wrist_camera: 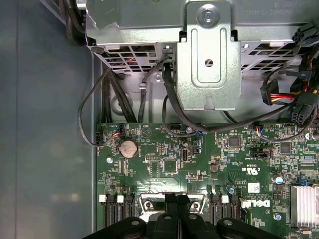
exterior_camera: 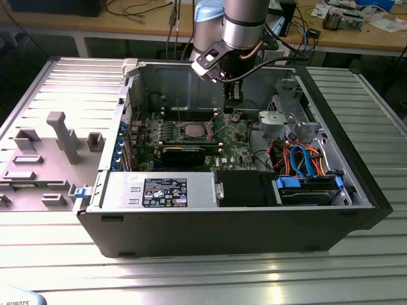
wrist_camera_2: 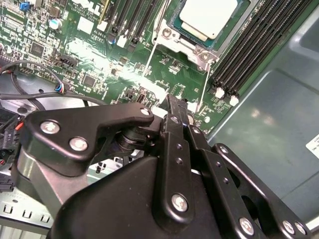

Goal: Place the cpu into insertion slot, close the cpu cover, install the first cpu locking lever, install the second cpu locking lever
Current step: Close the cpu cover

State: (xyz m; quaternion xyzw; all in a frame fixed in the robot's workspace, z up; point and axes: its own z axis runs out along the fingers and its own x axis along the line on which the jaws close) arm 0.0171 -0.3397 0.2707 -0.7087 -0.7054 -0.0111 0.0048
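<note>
gripper [exterior_camera: 233,108] hangs inside the open computer case [exterior_camera: 356,190], upper middle of the exterior view, its jaws pressed together in both wrist views. cpu [exterior_camera: 193,131] lies in the insertion slot [wrist_camera_2: 167,34] at the frame's centre, just toward the exterior view's left of the gripper, with the cpu cover [wrist_camera_2: 194,47] framing it on the green motherboard [wrist_camera: 164,164].

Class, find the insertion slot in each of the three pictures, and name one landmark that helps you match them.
Exterior view: the insertion slot sits mid-motherboard.
Second wrist view: the slot lies beyond the gripper, with the cpu in it.
First wrist view: its metal rim is behind the gripper.
Shared landmark: the memory slots flanking it.
</note>
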